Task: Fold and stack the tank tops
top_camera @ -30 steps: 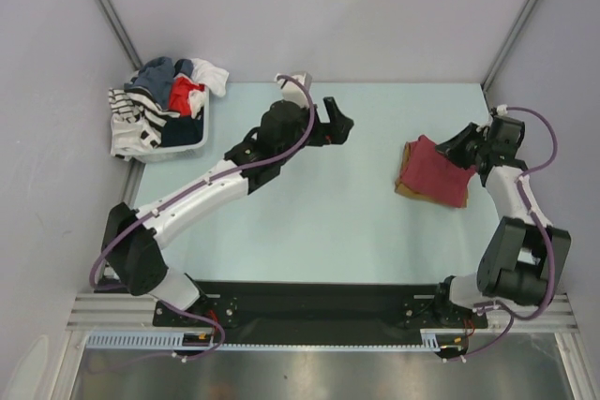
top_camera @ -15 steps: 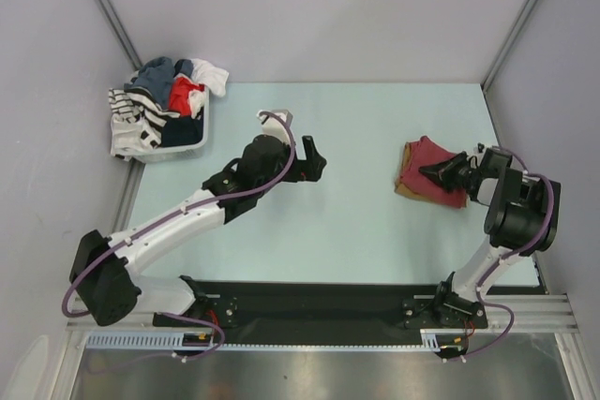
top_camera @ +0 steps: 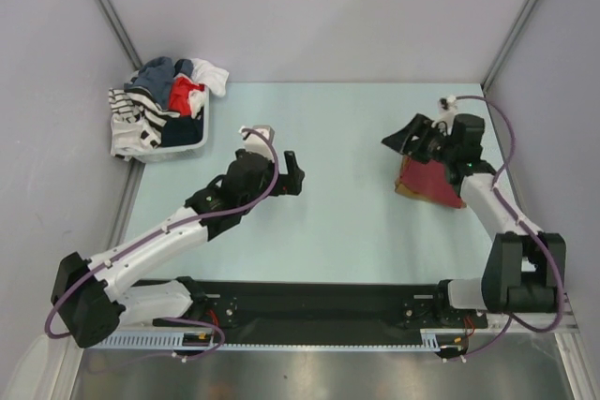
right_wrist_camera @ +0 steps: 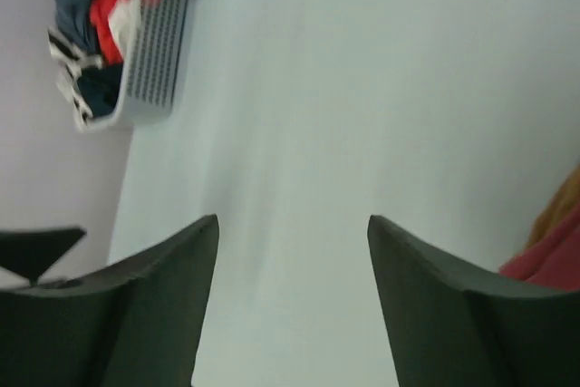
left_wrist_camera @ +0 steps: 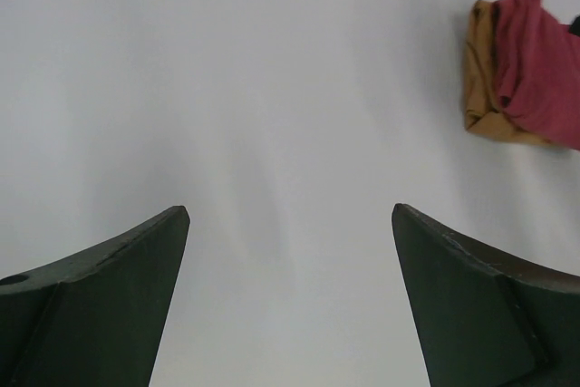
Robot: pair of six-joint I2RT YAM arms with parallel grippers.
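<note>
The tank tops (top_camera: pixel 429 185) lie stacked, the maroon top (top_camera: pixel 436 180) over the tan top (top_camera: pixel 404 190), on the right of a pale blue-green surface (top_camera: pixel 347 231) walled in grey. A basket (top_camera: pixel 184 142) of mixed clothes sits at its far left corner. The right gripper (top_camera: pixel 401 135) hovers at the stack's far edge, jaws apart and empty. The left gripper (top_camera: pixel 294 173), jaws wide, hangs mid-surface, well apart.

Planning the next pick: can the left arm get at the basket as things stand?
Likely yes. The basket sits by the table's far left corner, on that arm's side. The left claw hangs open and empty over the table, and nothing stands between it and the basket.
</note>
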